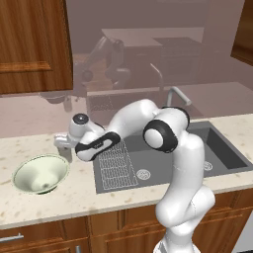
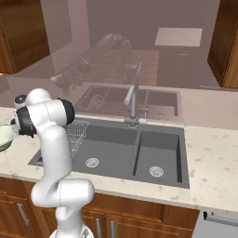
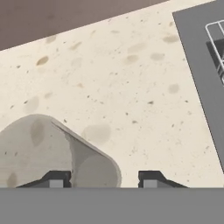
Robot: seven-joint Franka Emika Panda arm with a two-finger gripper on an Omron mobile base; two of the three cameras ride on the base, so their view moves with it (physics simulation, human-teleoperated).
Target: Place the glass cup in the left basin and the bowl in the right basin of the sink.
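Note:
The glass cup [image 3: 39,144] is a grey see-through tumbler standing on the speckled counter left of the sink [image 1: 163,170]. My gripper [image 3: 103,179] hangs straight over it, jaws apart: the left fingertip shows through the glass, and the right one stands clear of the cup's edge. From the left base view, the gripper [image 1: 63,146] is low over the counter between the bowl and the sink. The cream-green bowl [image 1: 40,173] sits upright on the counter at the left, also seen as the bowl [image 2: 3,135]. The left basin [image 1: 148,165] and the right basin [image 1: 220,153] hold no dishes.
A wire rack [image 1: 116,165] lies at the left end of the left basin. The curved faucet [image 1: 175,96] stands behind the sink. Wooden cabinets [image 1: 29,44] hang above the counter, and the backsplash runs close behind the gripper.

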